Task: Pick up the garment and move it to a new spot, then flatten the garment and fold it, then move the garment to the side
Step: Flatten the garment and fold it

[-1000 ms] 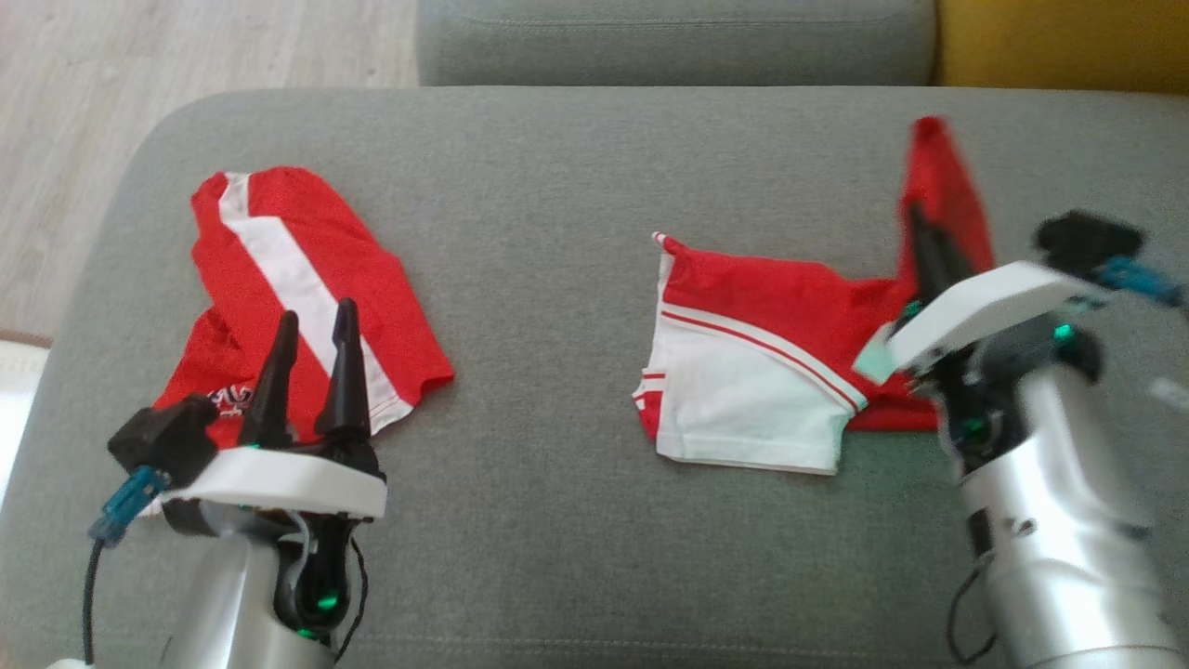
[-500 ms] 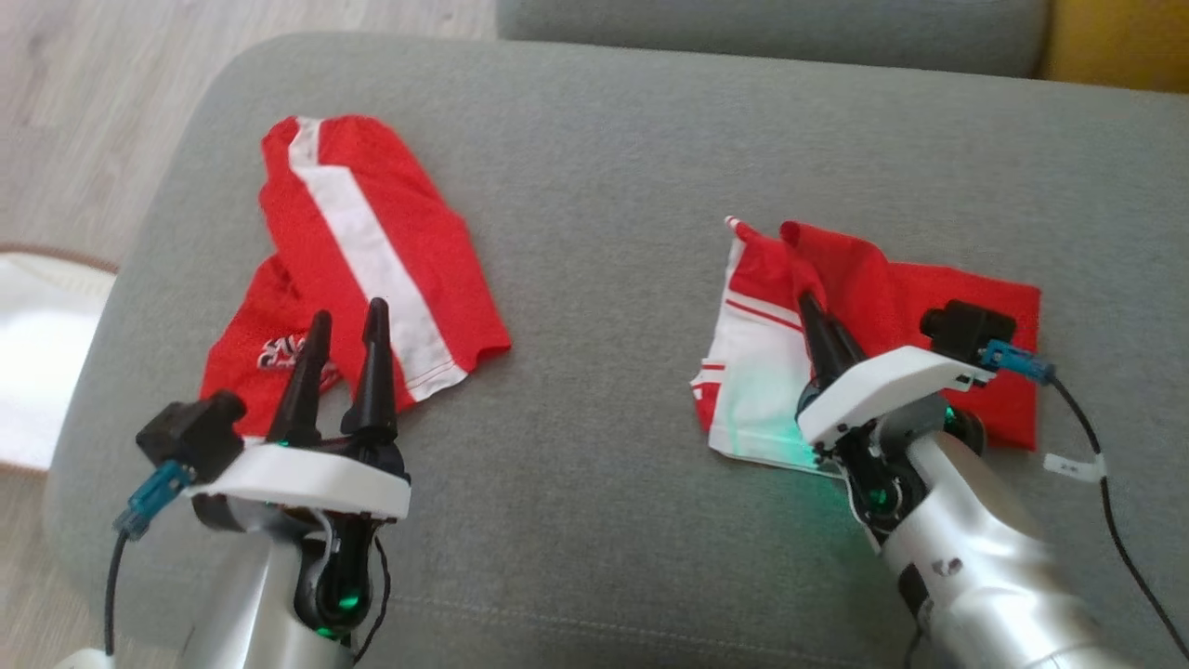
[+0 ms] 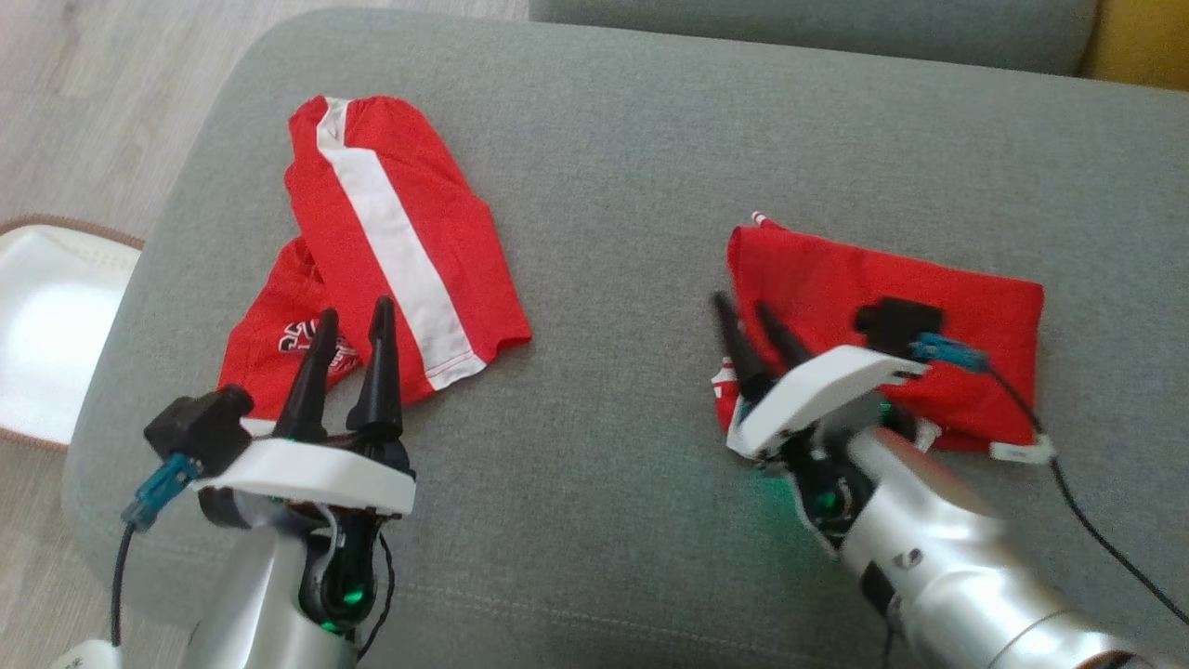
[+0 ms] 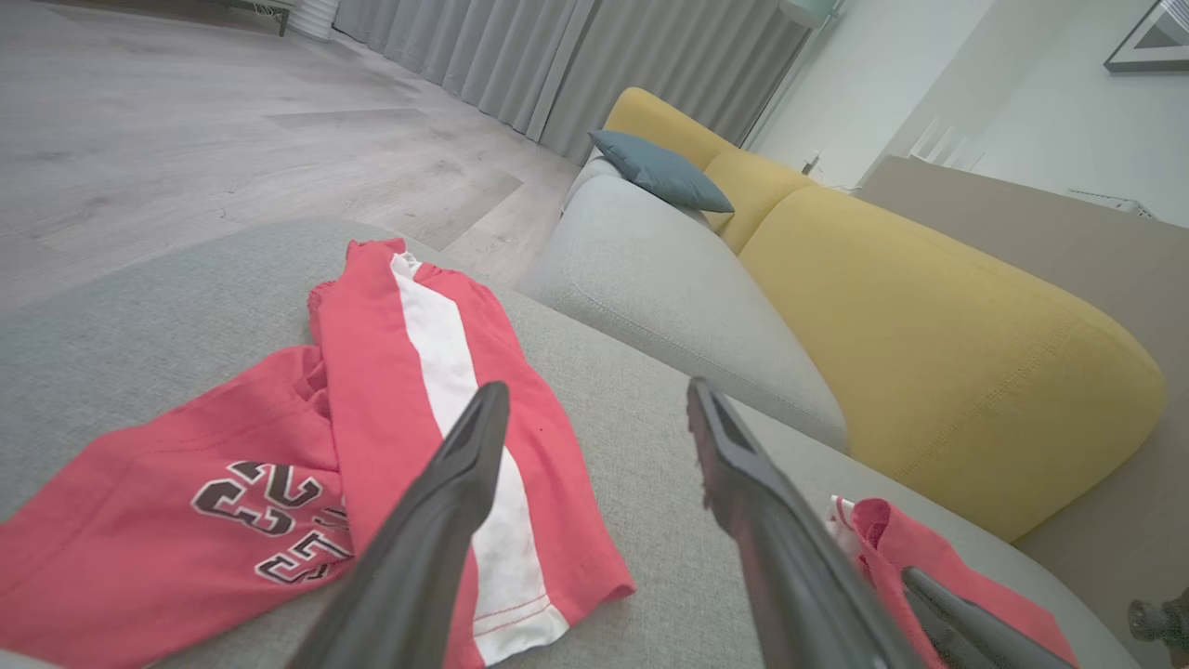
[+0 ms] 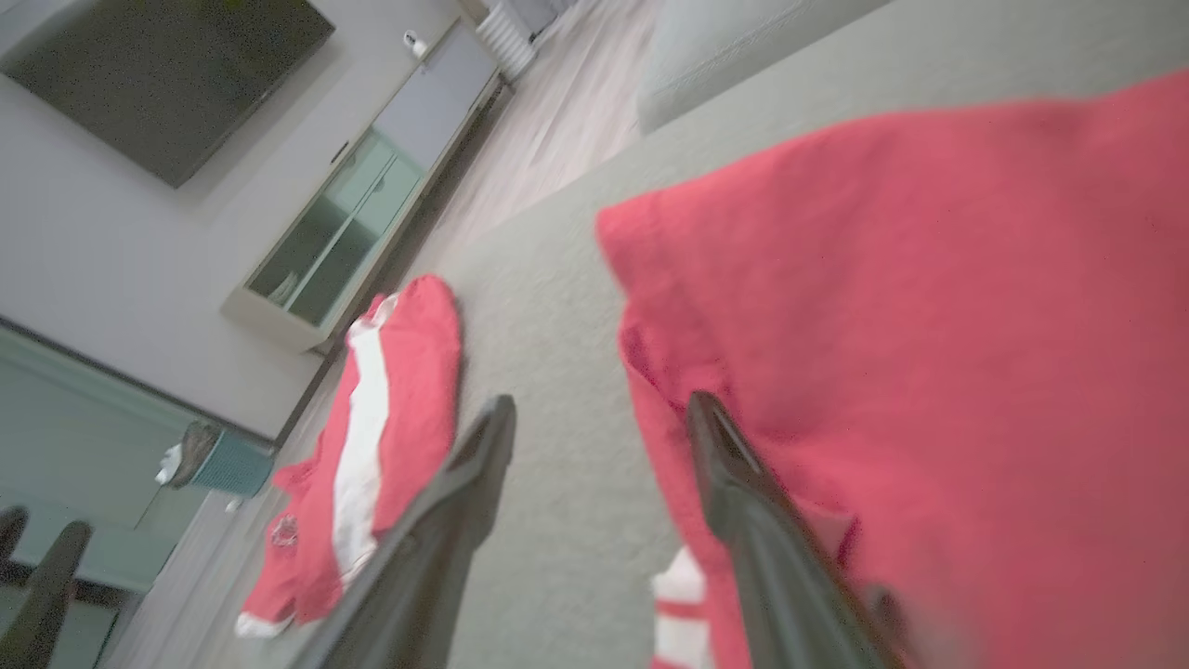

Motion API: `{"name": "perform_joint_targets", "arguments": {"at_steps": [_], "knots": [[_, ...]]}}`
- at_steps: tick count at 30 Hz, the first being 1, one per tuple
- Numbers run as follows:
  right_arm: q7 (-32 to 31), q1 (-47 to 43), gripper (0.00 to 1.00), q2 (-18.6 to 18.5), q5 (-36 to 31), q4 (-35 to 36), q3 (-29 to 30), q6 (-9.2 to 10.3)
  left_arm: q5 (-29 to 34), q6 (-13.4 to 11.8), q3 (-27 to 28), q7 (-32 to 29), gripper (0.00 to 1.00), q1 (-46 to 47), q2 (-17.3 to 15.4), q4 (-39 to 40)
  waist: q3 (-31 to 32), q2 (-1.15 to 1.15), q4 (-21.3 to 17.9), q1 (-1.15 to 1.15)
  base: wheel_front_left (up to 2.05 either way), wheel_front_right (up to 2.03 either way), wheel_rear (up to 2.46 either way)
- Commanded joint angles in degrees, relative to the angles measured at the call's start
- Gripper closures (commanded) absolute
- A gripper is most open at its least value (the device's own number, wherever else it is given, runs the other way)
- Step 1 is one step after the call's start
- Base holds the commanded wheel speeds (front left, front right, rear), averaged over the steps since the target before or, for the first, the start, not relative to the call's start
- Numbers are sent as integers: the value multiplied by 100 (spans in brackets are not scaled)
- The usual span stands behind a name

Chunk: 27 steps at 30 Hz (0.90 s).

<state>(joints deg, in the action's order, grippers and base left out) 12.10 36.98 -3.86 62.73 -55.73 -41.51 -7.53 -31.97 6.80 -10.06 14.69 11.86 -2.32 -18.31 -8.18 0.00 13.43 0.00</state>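
Note:
The garment [image 3: 975, 316] lies on the right of the grey sofa seat [image 3: 604, 279], folded into a red rectangle with a bit of white-and-red striped trim peeking out at its near left corner. My right gripper [image 3: 741, 305] stands open at the garment's left edge, one finger over the red cloth and one over the seat, holding nothing. In the right wrist view the garment [image 5: 929, 325] spreads to the right of the parted fingers of that gripper [image 5: 601, 401]. My left gripper [image 3: 355, 309] hangs open and empty at the lower left.
A second red garment [image 3: 390, 232] with a white stripe and printed numbers lies crumpled on the seat's left, under my left gripper [image 4: 596, 388]. A grey back cushion [image 3: 808, 28] and a yellow one [image 3: 1143, 46] border the far side. A white mat [image 3: 46, 334] lies on the floor at left.
The head camera has shifted. My right gripper carried the raised red flap leftward over the white part, laid it down and opened, letting go. The left arm has stayed put.

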Motion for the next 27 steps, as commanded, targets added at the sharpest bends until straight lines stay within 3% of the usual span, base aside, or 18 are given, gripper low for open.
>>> {"name": "perform_joint_targets", "arguments": {"at_steps": [1,3,8,15,18,21,27], "knots": [[3,130,0,98,187,292,-271,4,-11,-21,220,30,0,229,-56,161,38,0,-30,0,0,0,0],[-221,94,0,98,536,671,-878,4,2,-38,246,30,0,189,-56,144,114,0,-106,0,0,0,0],[-156,315,0,98,870,806,-1307,4,24,-55,306,30,0,132,-56,163,242,0,-281,0,0,0,0],[223,1047,0,98,328,-97,-1278,4,81,-49,403,30,0,82,-56,309,381,0,-597,0,0,0,0],[281,1349,0,96,-175,-655,-1047,4,94,-32,408,30,0,56,-56,432,419,0,-739,0,0,0,0],[286,1601,0,-145,-927,-780,-465,4,99,-20,429,30,0,30,-56,558,432,0,-873,0,0,0,0],[288,1057,0,-713,-2881,39,1141,4,159,-2,520,30,0,-14,-56,799,443,0,-1121,0,0,0,0]]}}
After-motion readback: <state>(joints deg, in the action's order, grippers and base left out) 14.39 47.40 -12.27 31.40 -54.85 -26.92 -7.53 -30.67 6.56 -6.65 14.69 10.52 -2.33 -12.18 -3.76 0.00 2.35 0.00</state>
